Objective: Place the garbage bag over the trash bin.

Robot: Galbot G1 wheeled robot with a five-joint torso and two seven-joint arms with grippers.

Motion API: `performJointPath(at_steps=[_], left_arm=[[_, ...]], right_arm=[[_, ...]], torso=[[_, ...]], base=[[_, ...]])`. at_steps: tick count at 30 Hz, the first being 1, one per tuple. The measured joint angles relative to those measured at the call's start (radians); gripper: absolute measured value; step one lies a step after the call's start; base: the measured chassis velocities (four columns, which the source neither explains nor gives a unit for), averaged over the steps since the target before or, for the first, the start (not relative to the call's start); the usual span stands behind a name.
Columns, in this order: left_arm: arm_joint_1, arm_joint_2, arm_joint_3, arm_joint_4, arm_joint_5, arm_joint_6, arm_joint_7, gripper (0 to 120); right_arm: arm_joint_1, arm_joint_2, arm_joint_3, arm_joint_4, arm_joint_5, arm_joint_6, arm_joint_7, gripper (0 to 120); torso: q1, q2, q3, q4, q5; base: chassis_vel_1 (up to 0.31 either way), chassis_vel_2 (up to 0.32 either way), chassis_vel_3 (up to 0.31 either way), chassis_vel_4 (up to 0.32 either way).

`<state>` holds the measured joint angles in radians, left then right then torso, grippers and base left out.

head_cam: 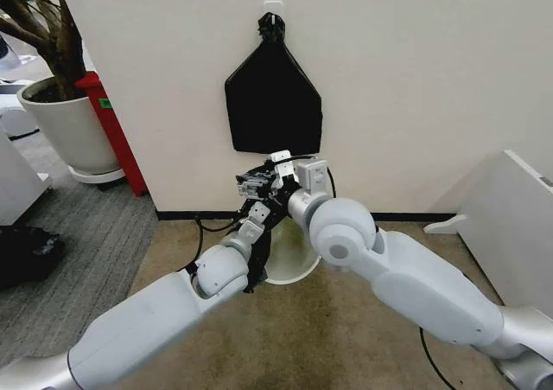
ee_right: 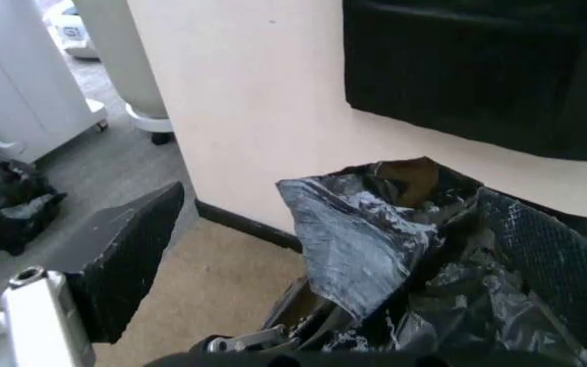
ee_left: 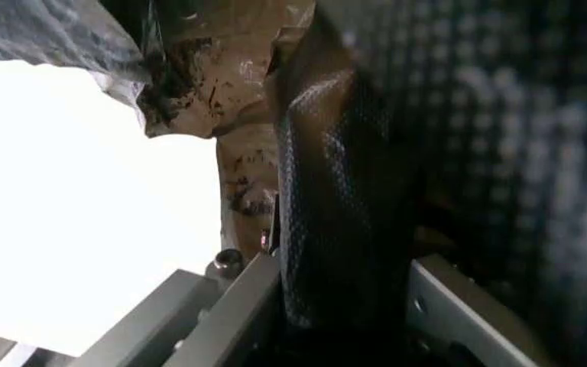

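Note:
The trash bin (head_cam: pixel 292 271) is a cream-white bucket on the carpet by the wall, mostly hidden behind my two forearms. Above it both grippers meet. The left gripper (head_cam: pixel 256 185) is shut on a fold of the garbage bag (ee_left: pixel 339 229), which runs as a glossy black strip between its metal fingers (ee_left: pixel 227 306). The right gripper (head_cam: pixel 292 169) stands open just beside it. One of its dark fingers (ee_right: pixel 120 260) is well clear of the crinkled garbage bag (ee_right: pixel 396 260), which bunches against the far finger's side. The bag's lower part is hidden.
A flat black bundle with a knotted top (head_cam: pixel 273 105) hangs on the wall right behind the grippers. A big white plant pot (head_cam: pixel 69 131) and a red object (head_cam: pixel 112 131) stand at the left. A white cabinet (head_cam: pixel 510 217) stands at the right.

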<state>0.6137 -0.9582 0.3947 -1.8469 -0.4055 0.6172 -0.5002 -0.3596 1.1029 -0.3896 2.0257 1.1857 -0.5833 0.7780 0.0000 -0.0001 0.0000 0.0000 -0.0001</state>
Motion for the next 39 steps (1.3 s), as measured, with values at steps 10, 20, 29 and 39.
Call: performJointPath(at_steps=[10,20,29,39], left_arm=[[0.0,-0.002,0.001,0.001,0.02,-0.013,0.013,0],[-0.002,-0.017,0.001,-0.001,0.019,-0.015,0.014,0],[-0.006,-0.022,0.001,-0.002,0.019,-0.017,0.013,0],[0.003,-0.017,-0.007,-0.012,0.016,-0.03,0.009,0]], right_arm=[[0.009,0.012,-0.012,-0.048,0.015,-0.003,0.04,81],[0.005,0.001,-0.016,-0.057,0.019,0.001,0.071,39],[0.001,-0.001,-0.017,-0.061,0.022,0.013,0.078,10],[-0.004,-0.025,0.016,-0.063,0.027,0.038,0.095,0]], torso=[[0.0,0.0,0.0,0.0,0.0001],[0.0,0.0,0.0,-0.0001,0.0001],[0.0,0.0,0.0,0.0,0.0001],[0.0,0.0,0.0,0.0001,0.0002]], base=[[0.0,0.0,0.0,0.0],[0.0,0.0,0.0,0.0],[0.0,0.0,0.0,0.0],[0.0,0.0,0.0,0.0]])
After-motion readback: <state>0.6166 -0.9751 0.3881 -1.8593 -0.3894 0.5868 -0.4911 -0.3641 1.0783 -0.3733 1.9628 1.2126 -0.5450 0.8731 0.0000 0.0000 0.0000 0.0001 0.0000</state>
